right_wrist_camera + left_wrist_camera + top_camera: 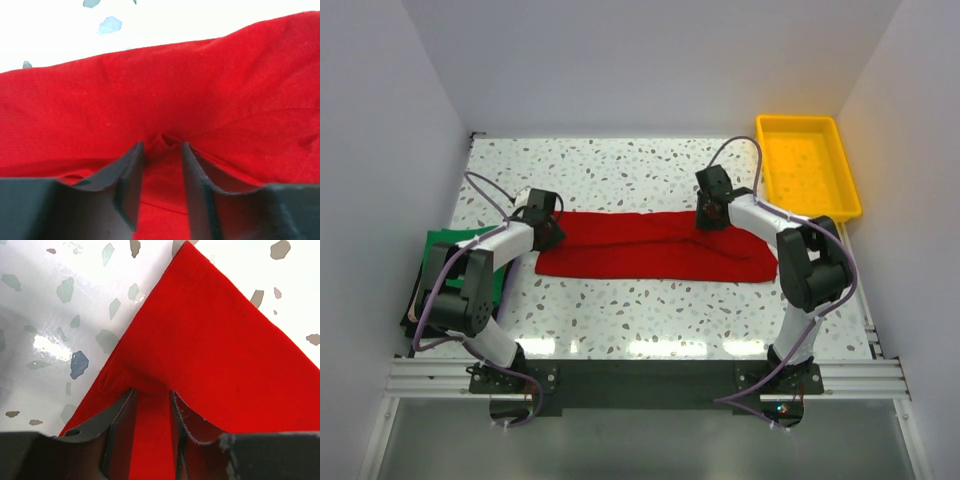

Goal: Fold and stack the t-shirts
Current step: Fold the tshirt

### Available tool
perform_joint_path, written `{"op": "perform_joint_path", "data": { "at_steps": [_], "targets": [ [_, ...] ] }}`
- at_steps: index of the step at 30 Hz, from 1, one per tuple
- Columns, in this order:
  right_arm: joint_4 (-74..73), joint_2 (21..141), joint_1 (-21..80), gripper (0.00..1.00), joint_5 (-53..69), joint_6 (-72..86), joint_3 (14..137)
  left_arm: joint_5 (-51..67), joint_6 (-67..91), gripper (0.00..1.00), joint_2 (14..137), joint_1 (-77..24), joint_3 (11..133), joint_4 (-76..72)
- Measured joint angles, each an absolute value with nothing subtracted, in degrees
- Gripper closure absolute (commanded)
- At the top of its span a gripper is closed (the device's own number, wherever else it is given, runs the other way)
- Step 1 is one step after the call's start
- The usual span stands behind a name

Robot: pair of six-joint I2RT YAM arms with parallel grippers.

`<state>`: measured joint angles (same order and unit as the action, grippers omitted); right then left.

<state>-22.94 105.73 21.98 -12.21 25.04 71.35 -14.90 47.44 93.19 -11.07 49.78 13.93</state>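
A bright red cloth t-shirt [650, 250] lies in a long band across the speckled white table [620, 170]. The left gripper [150, 402] is narrowly open at its left corner and the right gripper [162, 150] around a bunched fold. A dark green cloth t-shirt [460, 240] lies at the table's left edge.

Spread t-shirt [650, 257] centre, second t-shirt [446, 241] left, tray [807, 165] far right

Top cam high, looking down-forward; both wrist cams close, aimed down; all three share the bright red cloth t-shirt [655, 258].
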Motion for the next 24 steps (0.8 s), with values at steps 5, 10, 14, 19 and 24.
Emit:
{"op": "perform_joint_path", "data": {
  "at_steps": [5, 10, 14, 19, 24],
  "targets": [
    [-22.90, 105.56, 22.74, 0.87, -12.64, 25.50, 70.89, -14.76, 47.44, 0.64, 93.19, -11.07, 49.78, 13.80],
    [-22.98, 102.26, 23.59, 0.93, -12.60, 26.11, 67.05, -14.74, 47.44, 0.64, 93.19, -11.07, 49.76, 13.78],
    [-23.07, 97.89, 24.69, 0.93, -12.82, 26.92, 64.23, -14.74, 47.44, 0.64, 93.19, -11.07, 49.76, 13.78],
    [-21.85, 91.92, 26.26, 0.93, -12.93, 28.80, 59.70, -14.72, 47.44, 0.64, 93.19, -11.07, 49.76, 13.76],
    [-19.62, 89.23, 26.96, 0.78, -12.29, 31.16, 54.92, -14.72, 47.44, 0.64, 93.19, -11.07, 49.76, 13.76]
  ]
}}
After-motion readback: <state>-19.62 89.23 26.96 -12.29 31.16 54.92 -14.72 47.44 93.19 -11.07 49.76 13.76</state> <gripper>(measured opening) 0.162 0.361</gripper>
